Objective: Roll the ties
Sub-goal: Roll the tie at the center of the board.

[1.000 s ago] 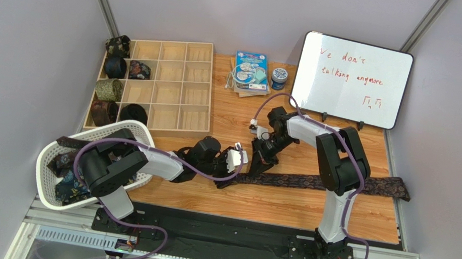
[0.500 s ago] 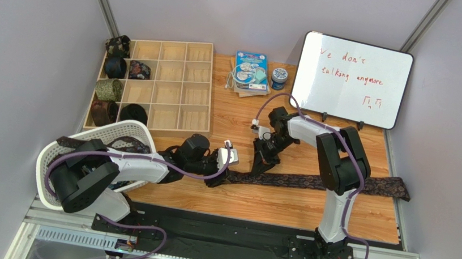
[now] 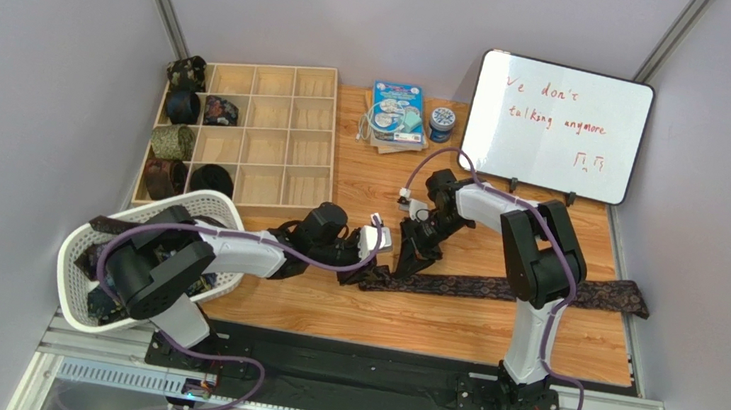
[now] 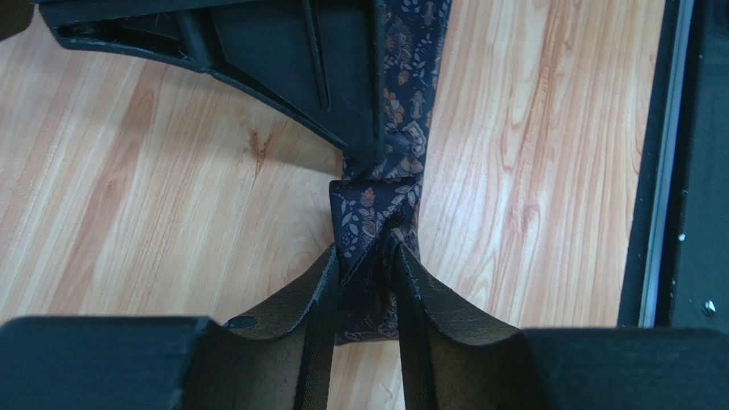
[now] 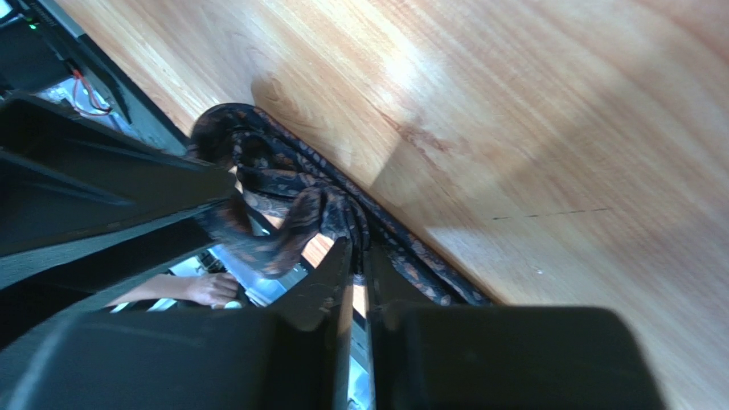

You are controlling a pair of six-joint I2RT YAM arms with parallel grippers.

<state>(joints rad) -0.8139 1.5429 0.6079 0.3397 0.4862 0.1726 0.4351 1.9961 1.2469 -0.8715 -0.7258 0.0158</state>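
Roughly across the middle of the table (image 3: 428, 326) lies a long dark tie (image 3: 498, 286) with a small orange pattern. It runs from the centre out past the right edge, and its left end is folded and bunched.

From the left wrist view, the left tool (image 4: 366, 256) has its two fingers a small gap apart on that bunched end, with fabric pinched between them. Just beyond it, the right tool (image 5: 355, 248) comes down on the same tie. Its fingers are almost together, with gathered fabric caught at their tips. The two tools sit very near each other.

At the far left stands a wooden tray (image 3: 282, 140) of square compartments. Rolled ties (image 3: 172, 143) fill its left column and two compartments of the next. A white mesh basket (image 3: 219, 208) sits at the near left, partly hidden by the left arm. A whiteboard (image 3: 558, 125) with red writing stands at the far right.
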